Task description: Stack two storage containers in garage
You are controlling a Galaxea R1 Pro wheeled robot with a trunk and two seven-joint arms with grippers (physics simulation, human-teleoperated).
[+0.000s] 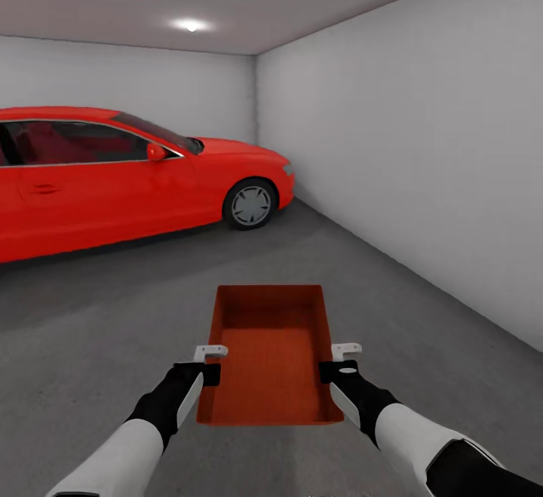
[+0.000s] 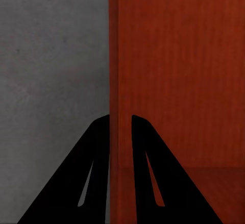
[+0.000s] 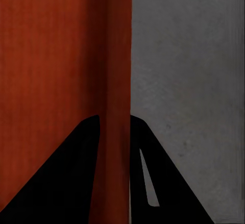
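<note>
**Both grippers clamped on container walls, carrying into garage**

Left gripper (image 1: 212,362) and right gripper (image 1: 337,360) pinching opposite long walls of storage container (image 1: 269,354) for level carry. Held above grey floor (image 1: 113,323); red car (image 1: 113,180) ahead-left, white wall (image 1: 422,150) right.

Soft glow from ceiling lamp (image 1: 190,25)

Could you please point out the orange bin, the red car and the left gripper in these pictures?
Orange bin (image 1: 270,361): head view, on its inner bottom.
Red car (image 1: 113,188): head view, on its side door.
Left gripper (image 2: 120,119): left wrist view, between its fingertips at the bin's wall.
</note>
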